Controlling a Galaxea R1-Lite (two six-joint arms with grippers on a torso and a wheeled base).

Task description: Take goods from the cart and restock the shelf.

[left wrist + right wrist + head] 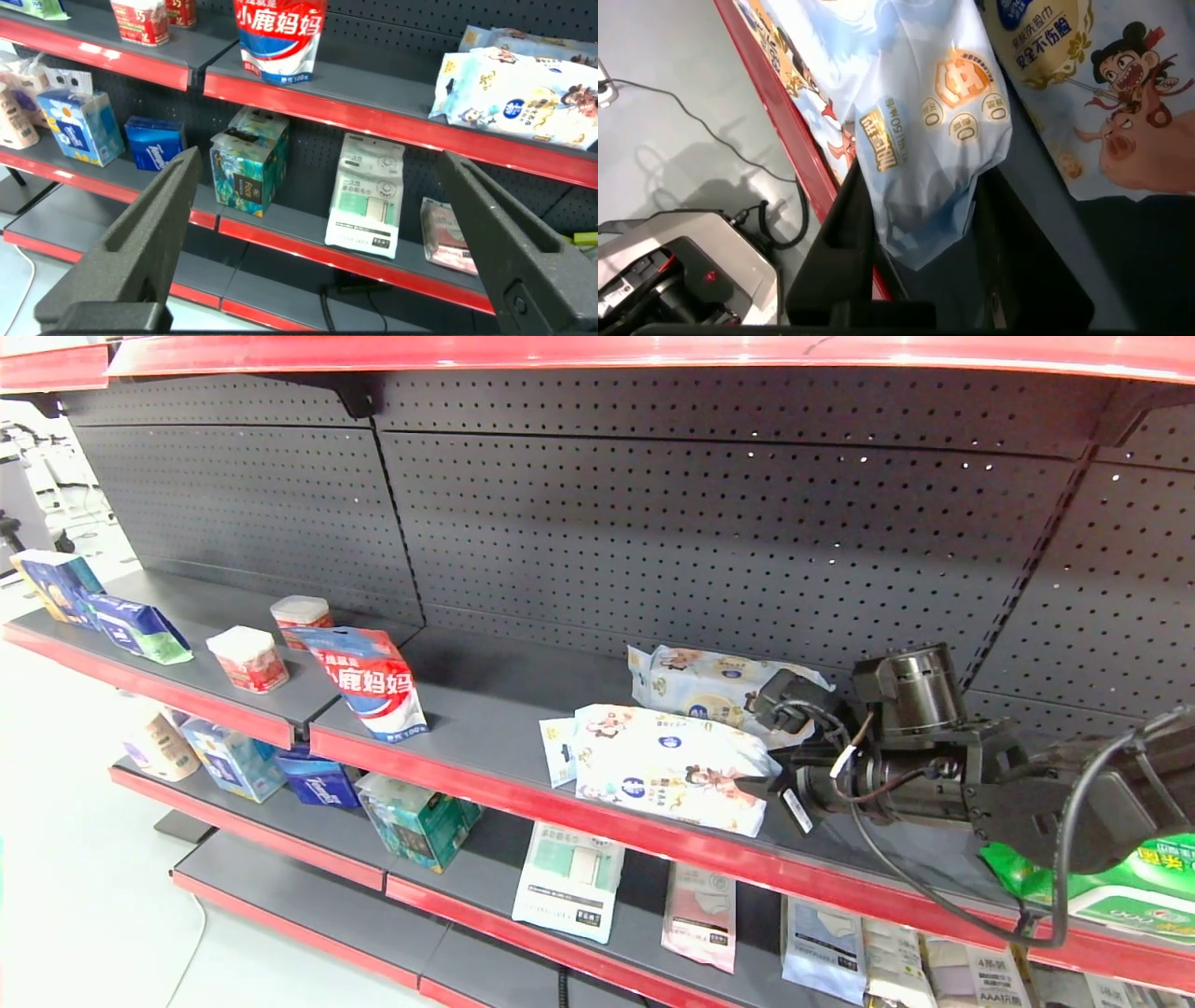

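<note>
Your right arm (1046,798) comes in from 3 o'clock pointing toward 9 o'clock, your right end effector (752,791) clamped on a pack (667,765), and your left end effector (318,233) is spread wide.

Black shelf (504,681) with perforated back panel (709,523) (red front edges), pale glossy floor (75,896) alongside.

A soft white pack (667,765) printed with cartoon figures was laid flat on the grey shelf (504,700), close to its red front edge. Its right end was pinched between the fingers of the right pincer (754,789). A second similar pack (714,683) was seen lying just behind it.
</note>
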